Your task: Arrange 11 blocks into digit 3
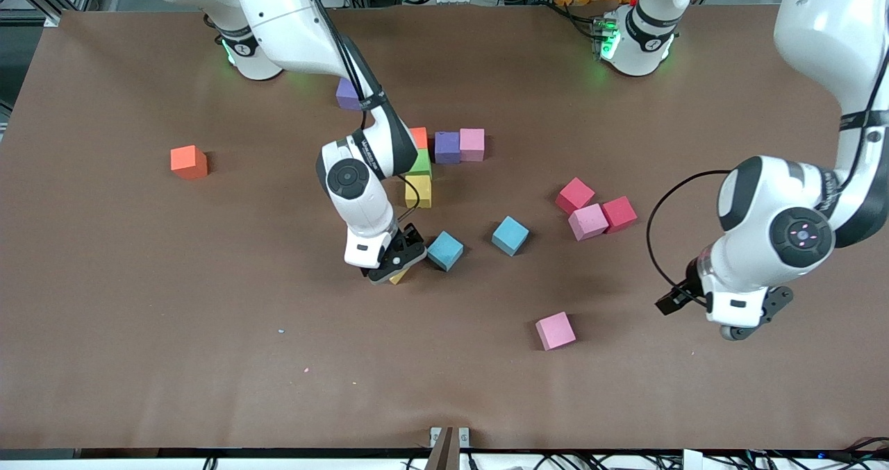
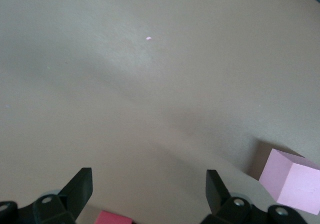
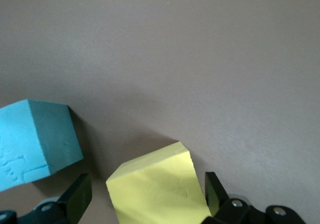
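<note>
Between the open fingers of my right end effector [image 3: 145, 204] sits a yellow block [image 3: 157, 191], turned skew to them, on the worktop [image 1: 208, 331] beside a light blue block [image 1: 445, 250]. My left end effector [image 2: 149, 204], also open and empty, waits over bare worktop near a pink block [image 2: 292, 179].

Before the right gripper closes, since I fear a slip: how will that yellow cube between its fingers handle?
The yellow cube looks matte and foam-like, so probably light and grippy. Flat faces suggest no rolling. It sits skewed between the right gripper fingers, so it may twist.
</note>
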You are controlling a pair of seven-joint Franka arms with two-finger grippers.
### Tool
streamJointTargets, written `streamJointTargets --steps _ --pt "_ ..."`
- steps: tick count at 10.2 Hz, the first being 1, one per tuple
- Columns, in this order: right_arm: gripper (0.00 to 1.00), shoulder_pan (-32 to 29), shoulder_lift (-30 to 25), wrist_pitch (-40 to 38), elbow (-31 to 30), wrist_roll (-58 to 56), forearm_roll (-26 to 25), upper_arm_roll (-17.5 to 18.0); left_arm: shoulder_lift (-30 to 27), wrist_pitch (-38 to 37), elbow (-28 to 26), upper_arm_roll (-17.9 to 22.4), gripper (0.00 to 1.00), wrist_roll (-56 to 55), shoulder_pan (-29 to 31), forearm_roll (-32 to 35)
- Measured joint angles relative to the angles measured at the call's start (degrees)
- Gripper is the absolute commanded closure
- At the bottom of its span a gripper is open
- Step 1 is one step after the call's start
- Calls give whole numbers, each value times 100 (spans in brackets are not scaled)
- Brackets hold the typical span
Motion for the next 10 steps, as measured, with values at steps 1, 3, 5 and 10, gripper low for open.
streamJointTargets --steps 1,3,5,10 --pt "0 3 31 7 51 -111 0 35 51 29 2 0 0 -40 -35 3" --pt "0 -26 59 10 98 -476 0 40 82 40 3 9 0 -72 -40 3" --pt "0 -186 105 9 120 -1003 0 39 95 50 3 15 0 -74 -40 3" --pt "0 -232 146 -19 272 -1394 0 81 101 64 3 17 0 -74 -40 3"
